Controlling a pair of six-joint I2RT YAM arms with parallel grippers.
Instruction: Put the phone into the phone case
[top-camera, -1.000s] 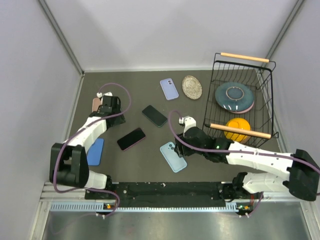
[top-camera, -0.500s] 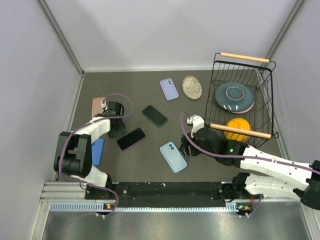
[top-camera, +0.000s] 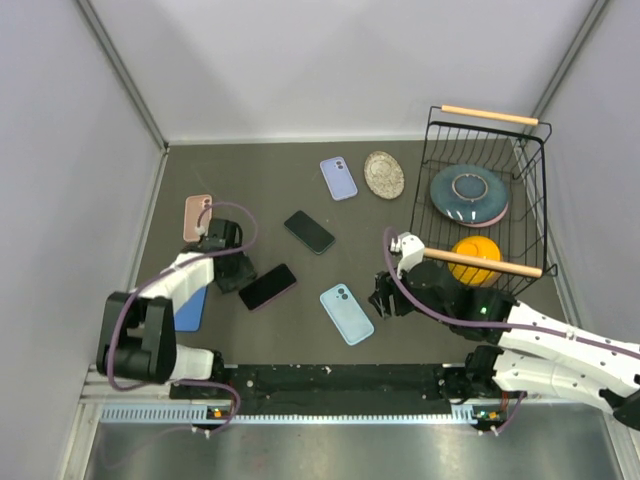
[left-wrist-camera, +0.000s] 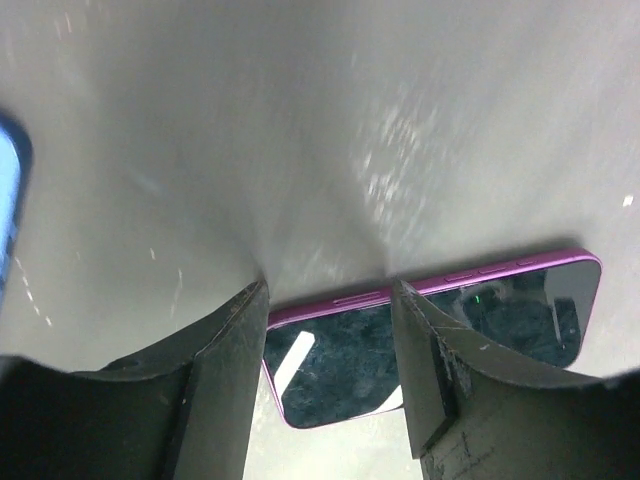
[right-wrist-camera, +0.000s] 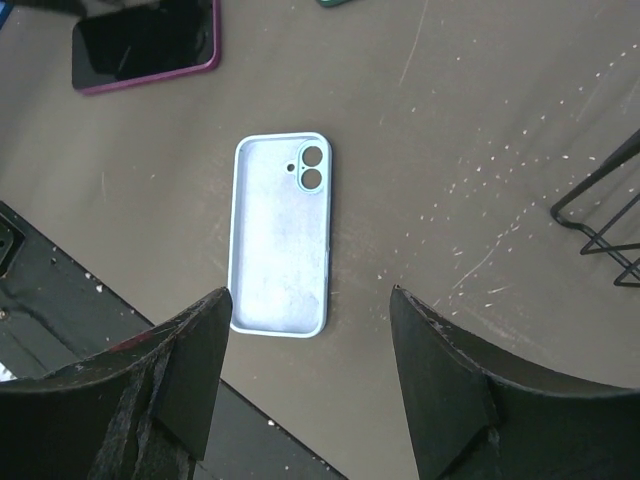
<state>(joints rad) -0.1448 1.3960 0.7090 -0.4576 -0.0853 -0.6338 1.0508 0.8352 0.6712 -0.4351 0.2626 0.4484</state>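
So our left hand (left-wrist-camera: 328, 292), partly open, straddles the purple phone's (left-wrist-camera: 450, 335) edge; our right hand (right-wrist-camera: 308, 297) spreads wide above the case (right-wrist-camera: 280, 240).

The left gripper (left-wrist-camera: 330, 290) is reaching down over the grey table (left-wrist-camera: 350, 120), its two dark fingers (left-wrist-camera: 225, 370) standing apart. A phone (left-wrist-camera: 470, 320) with a magenta rim is lying flat and screen up, one end sitting in the gap between the fingers, the rest running off to the right behind the right finger. Its glass is reflecting a small green light. A blue edge (left-wrist-camera: 8, 200) is showing at the far left, and the table is looking blurred.
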